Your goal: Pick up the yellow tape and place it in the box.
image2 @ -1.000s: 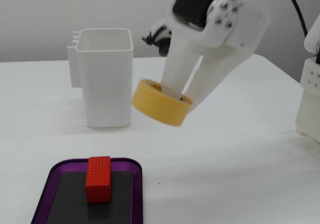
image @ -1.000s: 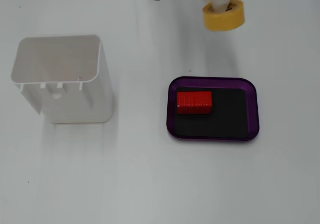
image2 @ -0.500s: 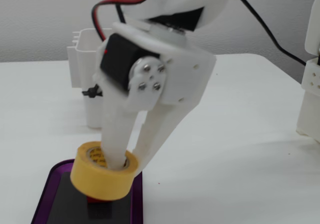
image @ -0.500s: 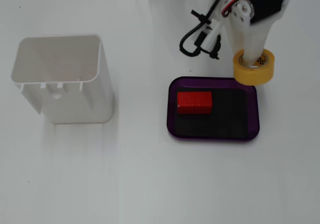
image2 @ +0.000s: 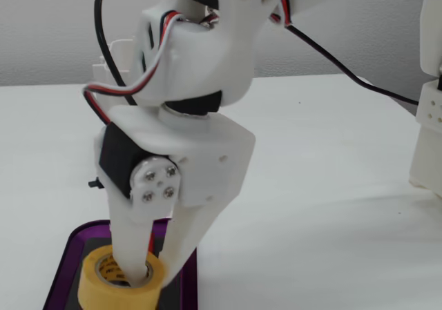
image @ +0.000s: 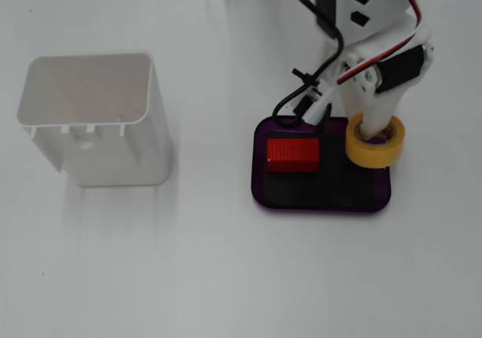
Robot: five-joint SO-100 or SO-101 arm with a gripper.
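The pincer [image: 374, 131] clamps the yellow tape [image: 374, 144] by its wall over the box [image: 322, 199] corner, so I'd nudge it inward above the black floor before releasing

I work on a bare white tabletop [image: 226, 278] that reads as a lab or hobby robotics bench, not a home. At twelve o'clock in a fixed view, my white printed arm [image2: 207, 61] shows exposed servo wiring [image2: 124, 92]; a plain grey wall [image2: 345, 27] and another white printed mount [image2: 428, 117] stand behind.
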